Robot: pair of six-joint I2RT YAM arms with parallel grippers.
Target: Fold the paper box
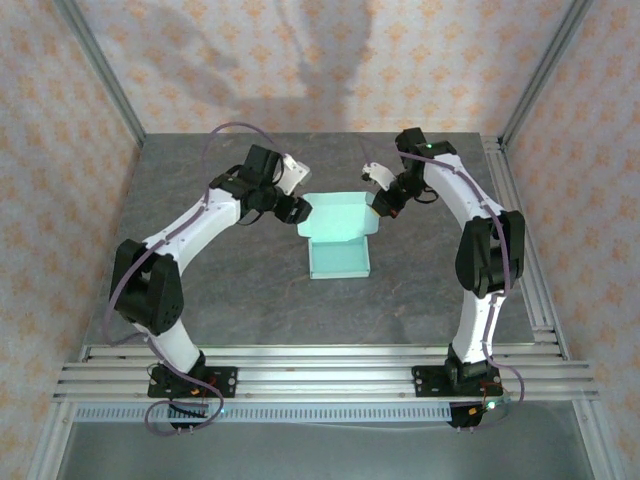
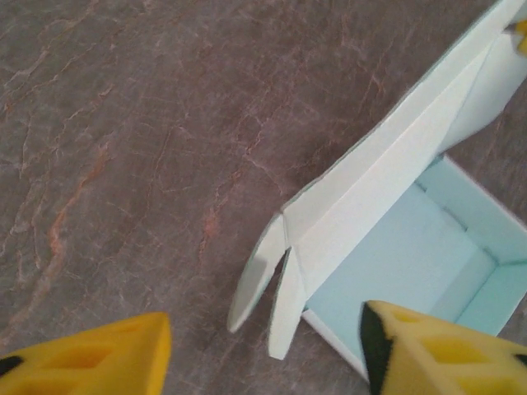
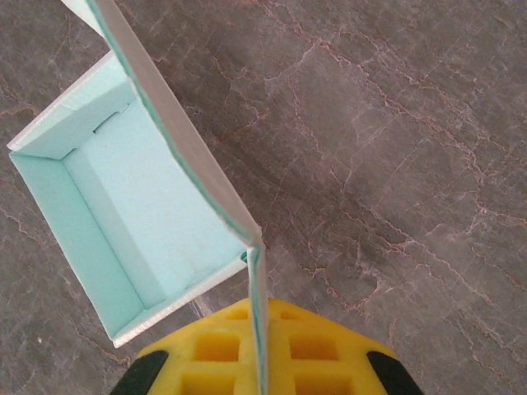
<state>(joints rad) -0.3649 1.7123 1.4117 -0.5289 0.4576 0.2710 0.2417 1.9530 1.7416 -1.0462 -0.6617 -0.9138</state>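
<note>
Right gripper (image 3: 257, 329) pinches the raised lid flap of the paper box (image 1: 338, 258), which sits mid-table. The left gripper (image 2: 263, 346) stands apart-fingered at the opposite corner tabs, gripping nothing. Grey table (image 1: 220, 300) lies open around it, the side rails (image 1: 520, 240) well apart.

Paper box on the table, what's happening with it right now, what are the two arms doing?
Two robot arms are folding the paper box on the table. Its tray is already formed, and the lid stands open along the far edge. The right gripper is shut on the lid's right end. The left gripper is open beside the lid's left end, not gripping it.
</note>
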